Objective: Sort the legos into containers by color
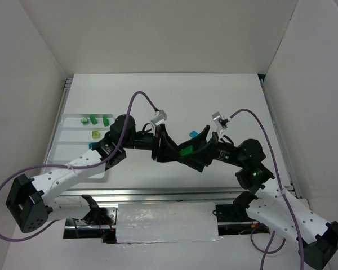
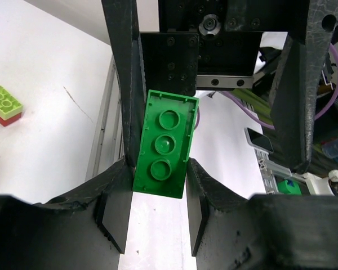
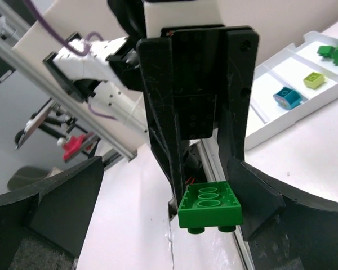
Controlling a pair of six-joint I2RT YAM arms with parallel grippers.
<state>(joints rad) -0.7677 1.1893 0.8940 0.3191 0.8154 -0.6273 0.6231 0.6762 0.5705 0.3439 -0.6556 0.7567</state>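
A dark green lego (image 1: pixel 186 151) hangs above the table's middle, where both arms meet. My left gripper (image 2: pixel 159 171) is shut on the brick (image 2: pixel 165 144), whose hollow underside faces the left wrist camera. My right gripper (image 3: pixel 168 183) is open wide around the left fingers and the brick (image 3: pixel 210 206); one of its fingers lies close beside the brick. The white tray (image 1: pixel 73 122) sits far left and holds green legos (image 1: pixel 92 118), a lime one (image 1: pixel 95 134) and a teal one (image 1: pixel 92 145). The right wrist view shows these too: green (image 3: pixel 332 50), lime (image 3: pixel 314 80), teal (image 3: pixel 286 97).
A teal brick (image 1: pixel 193 134) lies on the table just behind the grippers. A lime brick stacked on a red one (image 2: pixel 4 104) rests on the table at the left of the left wrist view. White walls enclose the table; a metal rail runs along its near edge.
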